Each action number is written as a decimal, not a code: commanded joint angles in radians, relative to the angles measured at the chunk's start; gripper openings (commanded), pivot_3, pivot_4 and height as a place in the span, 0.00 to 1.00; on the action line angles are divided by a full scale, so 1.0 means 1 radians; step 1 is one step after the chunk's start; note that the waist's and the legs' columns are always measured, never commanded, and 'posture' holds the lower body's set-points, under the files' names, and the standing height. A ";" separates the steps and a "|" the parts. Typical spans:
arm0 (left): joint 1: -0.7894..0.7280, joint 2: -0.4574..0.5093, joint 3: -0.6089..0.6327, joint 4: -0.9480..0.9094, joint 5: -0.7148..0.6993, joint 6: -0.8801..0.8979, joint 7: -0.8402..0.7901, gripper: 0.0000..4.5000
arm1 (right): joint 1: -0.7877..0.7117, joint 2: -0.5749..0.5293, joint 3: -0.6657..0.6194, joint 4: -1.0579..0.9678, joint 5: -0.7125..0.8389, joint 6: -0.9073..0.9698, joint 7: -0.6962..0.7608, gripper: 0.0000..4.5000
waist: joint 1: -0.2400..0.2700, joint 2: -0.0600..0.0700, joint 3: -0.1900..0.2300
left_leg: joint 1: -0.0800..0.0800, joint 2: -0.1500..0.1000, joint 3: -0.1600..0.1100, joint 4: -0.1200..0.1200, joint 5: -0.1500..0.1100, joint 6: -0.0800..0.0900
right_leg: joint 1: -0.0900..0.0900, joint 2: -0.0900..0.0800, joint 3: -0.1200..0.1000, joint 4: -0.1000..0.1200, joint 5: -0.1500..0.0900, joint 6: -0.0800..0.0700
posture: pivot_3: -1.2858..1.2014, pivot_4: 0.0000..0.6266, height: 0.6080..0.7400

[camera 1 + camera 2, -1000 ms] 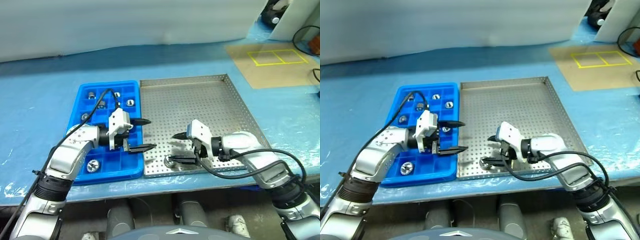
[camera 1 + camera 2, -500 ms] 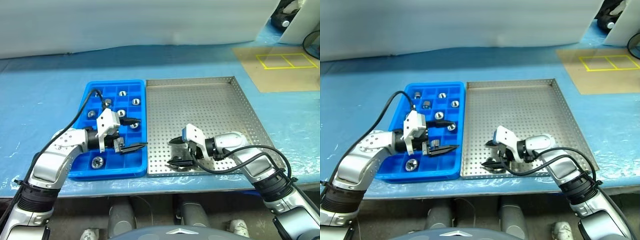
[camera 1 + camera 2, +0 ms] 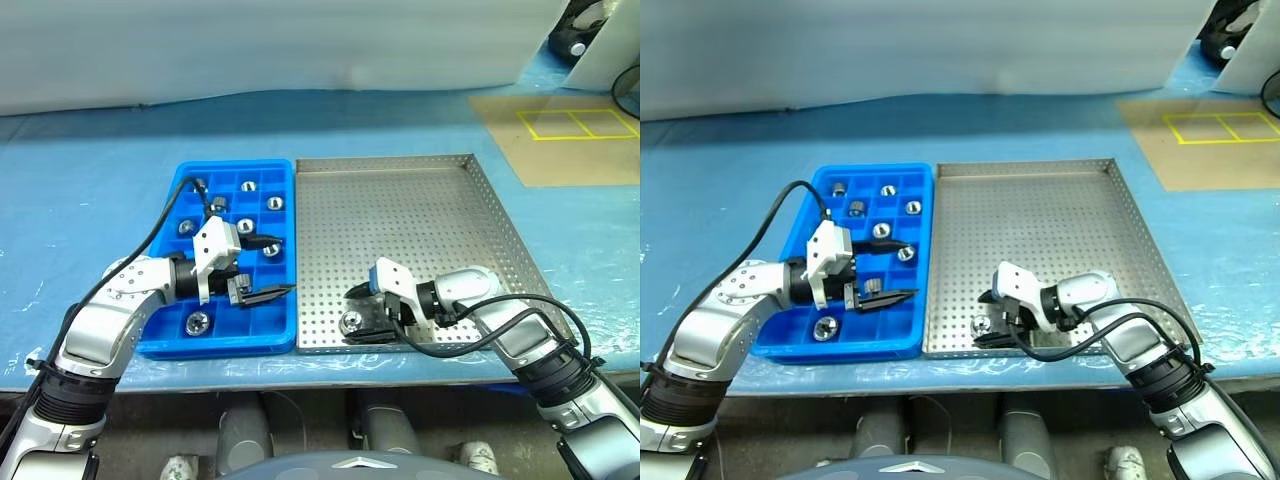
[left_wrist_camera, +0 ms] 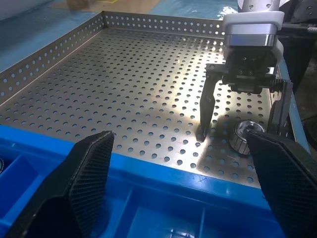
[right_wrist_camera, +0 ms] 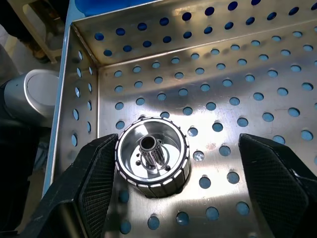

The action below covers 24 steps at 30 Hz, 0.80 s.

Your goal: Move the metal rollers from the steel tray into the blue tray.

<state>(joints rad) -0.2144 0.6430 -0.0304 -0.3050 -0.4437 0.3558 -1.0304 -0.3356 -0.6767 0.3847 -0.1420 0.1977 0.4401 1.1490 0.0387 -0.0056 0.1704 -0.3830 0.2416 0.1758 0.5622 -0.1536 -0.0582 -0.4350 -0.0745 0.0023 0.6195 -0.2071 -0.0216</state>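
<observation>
Steel tray: one metal roller near its front-left corner, rest of floor bare. Right gripper open, fingers straddling roller. Left gripper open over adjoining blue tray, holding other rollers.

left gripper fingers apart, right gripper fingers apart

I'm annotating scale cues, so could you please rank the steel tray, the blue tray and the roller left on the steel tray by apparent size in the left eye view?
1. Steel tray, largest.
2. Blue tray, clearly narrower.
3. Roller, far smallest, between the right gripper's fingers.
</observation>
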 commanded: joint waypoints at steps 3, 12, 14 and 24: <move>-0.015 -0.003 0.003 -0.015 -0.002 -0.020 0.003 1.00 | -0.001 0.004 -0.006 0.022 -0.030 -0.066 0.002 0.80 | 0.001 0.000 0.000 | 0.000 0.000 0.000 0.000 0.000 0.000 | 0.000 0.000 0.000 0.000 0.000 0.000 | 0.47 0.24 1.00; -0.013 -0.001 0.002 -0.011 0.001 -0.024 0.000 1.00 | -0.009 0.038 -0.018 0.049 -0.053 -0.085 -0.040 0.36 | 0.001 0.000 0.000 | 0.001 0.000 0.000 0.000 0.000 0.000 | 0.001 0.000 0.000 0.000 0.000 0.000 | 0.47 0.24 1.00; -0.015 -0.002 0.001 -0.007 0.004 -0.027 0.000 1.00 | -0.014 0.039 -0.019 0.051 -0.046 -0.092 -0.029 0.36 | 0.000 0.000 0.000 | 0.001 0.000 0.000 0.000 0.000 0.000 | 0.001 0.000 0.000 0.000 0.000 0.000 | 0.47 0.24 1.00; -0.030 0.023 0.066 0.019 -0.009 -0.027 0.012 1.00 | -0.132 0.109 -0.054 0.076 -0.007 -0.064 -0.048 0.36 | -0.001 0.000 0.000 | 0.001 0.000 0.000 0.000 0.000 -0.001 | 0.000 0.000 0.000 0.002 0.000 0.000 | 0.49 0.24 1.00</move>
<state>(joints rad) -0.2301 0.6479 -0.0138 -0.2806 -0.4377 0.3448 -1.0234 -0.4325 -0.5780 0.3655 -0.0520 0.1627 0.3810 1.0949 0.0373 -0.0056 0.1704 -0.3822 0.2418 0.1758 0.5625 -0.1531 -0.0590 -0.4359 -0.0742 0.0025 0.6221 -0.2070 -0.0216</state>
